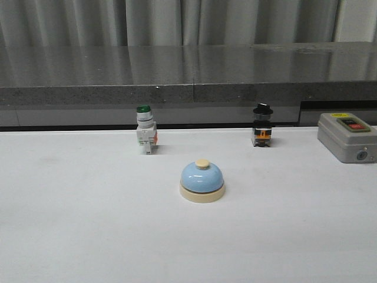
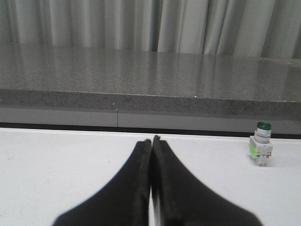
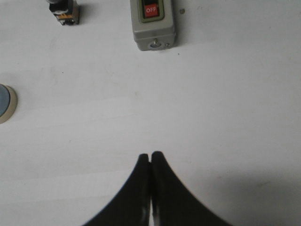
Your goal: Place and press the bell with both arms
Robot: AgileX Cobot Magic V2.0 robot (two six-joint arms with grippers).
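The light-blue bell [image 1: 202, 181] with a cream base and cream button stands upright in the middle of the white table. Neither arm shows in the front view. My left gripper [image 2: 151, 140] is shut and empty over the table; the bell is out of its view. My right gripper [image 3: 150, 155] is shut and empty above bare table. An edge of the bell [image 3: 5, 103] shows at the side of the right wrist view, well away from the fingertips.
A green-capped white pushbutton switch [image 1: 145, 130] stands behind the bell to the left and also shows in the left wrist view [image 2: 261, 144]. A black-capped switch [image 1: 262, 125] stands behind right. A grey box with red and green buttons [image 1: 349, 137] sits far right. A grey ledge [image 1: 188, 82] runs behind the table.
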